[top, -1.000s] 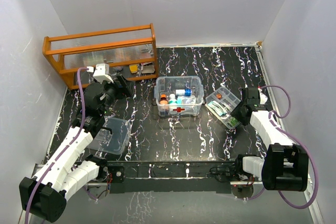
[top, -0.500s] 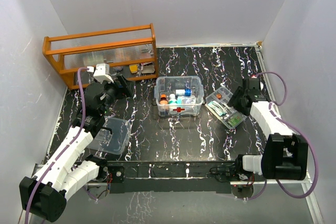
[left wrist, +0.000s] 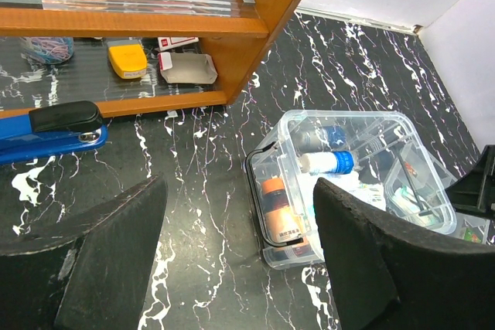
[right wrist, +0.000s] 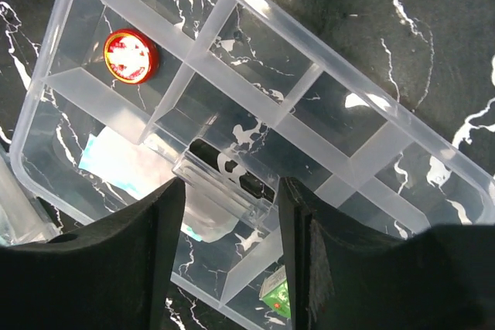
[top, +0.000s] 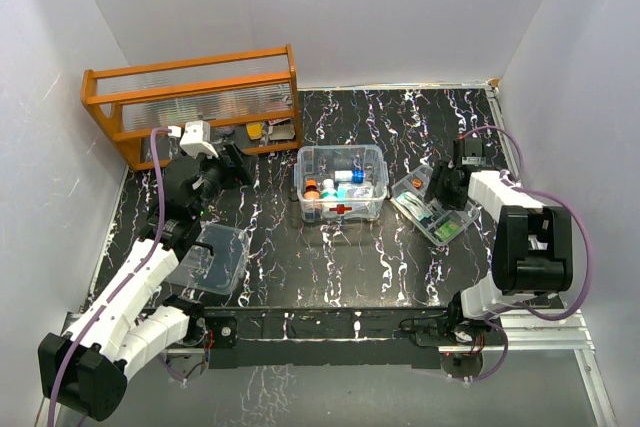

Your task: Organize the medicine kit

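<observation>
The medicine kit (top: 340, 183), a clear box with a red cross on its front, stands open mid-table with bottles inside. It also shows in the left wrist view (left wrist: 352, 183), holding an orange-capped bottle (left wrist: 280, 208) and a blue-capped white bottle (left wrist: 328, 163). Its clear lid (top: 215, 259) lies by the left arm. A clear divided tray (top: 433, 207) lies right of the kit. My right gripper (top: 441, 190) is open just above it, its jaws (right wrist: 228, 260) either side of the tray's centre handle (right wrist: 224, 179). My left gripper (top: 228, 169) is open and empty above bare table (left wrist: 240, 268).
An orange wooden rack (top: 195, 97) stands at the back left, with a blue stapler (left wrist: 50, 125) in front of it and a yellow item (left wrist: 128, 59) and a small carton (left wrist: 186, 69) under it. The tray holds a red round tin (right wrist: 130, 56) and a green packet (right wrist: 274, 297). White walls close three sides.
My right arm has shifted a little left and back, and its gripper now sits over the divided tray. The left arm has not moved.
</observation>
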